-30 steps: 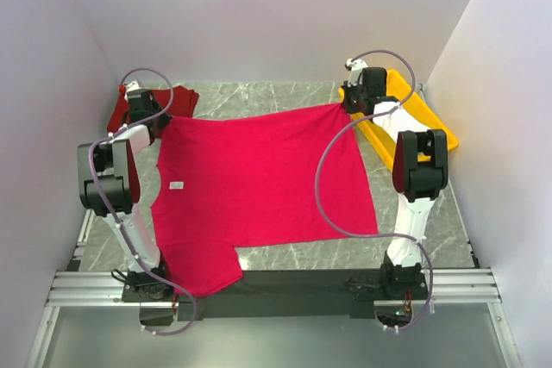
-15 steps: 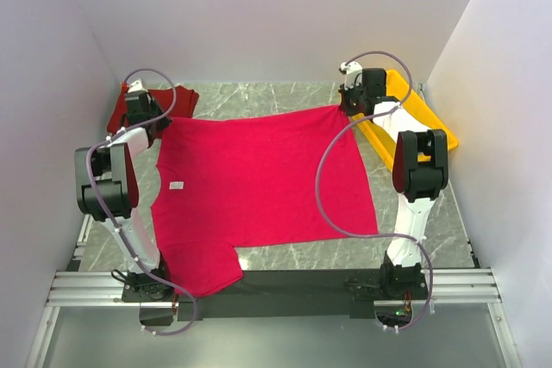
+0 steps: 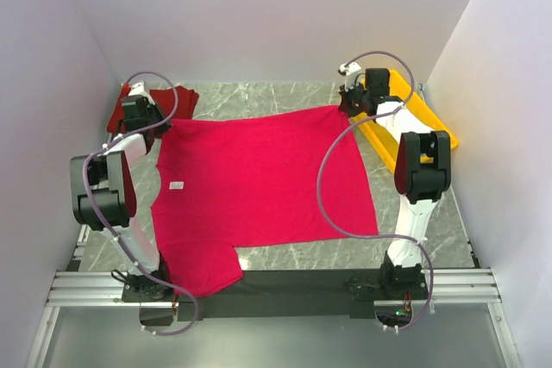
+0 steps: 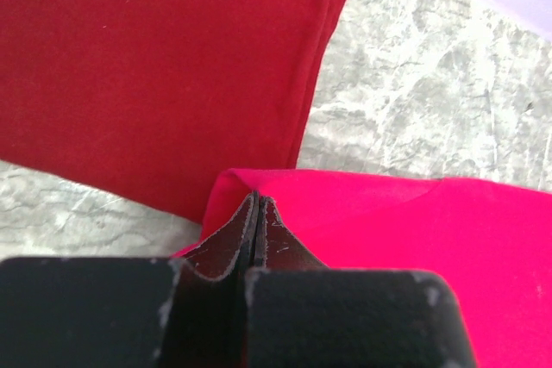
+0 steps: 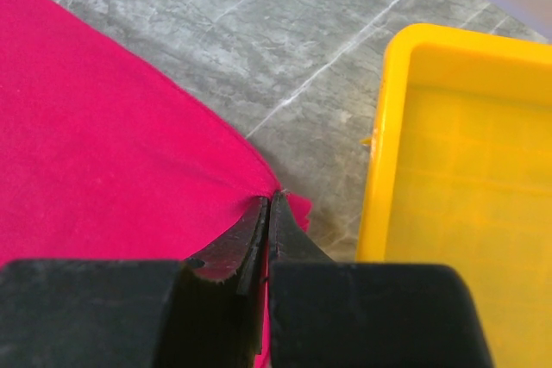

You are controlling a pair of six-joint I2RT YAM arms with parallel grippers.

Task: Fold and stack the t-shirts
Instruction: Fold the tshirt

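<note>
Top external: the crimson t-shirt [image 3: 259,187] is spread at table centre, its far edge held up off the table, with its white tag [image 3: 177,184] toward 9 o'clock. The left gripper [image 3: 153,127] holds its 10 o'clock corner and the right gripper [image 3: 343,108] its 1 o'clock corner, presumably to keep the far edge taut for folding. The maroon t-shirt [image 3: 177,97] lies folded at 10 o'clock, the yellow tray [image 3: 427,122] at 2 o'clock. Left wrist: the fingers are pressed together, pinching crimson cloth just beside the maroon fold, a closure the overhead view cannot confirm. Right wrist: the fingers likewise pinch the corner, near the tray but apart from it.
</note>
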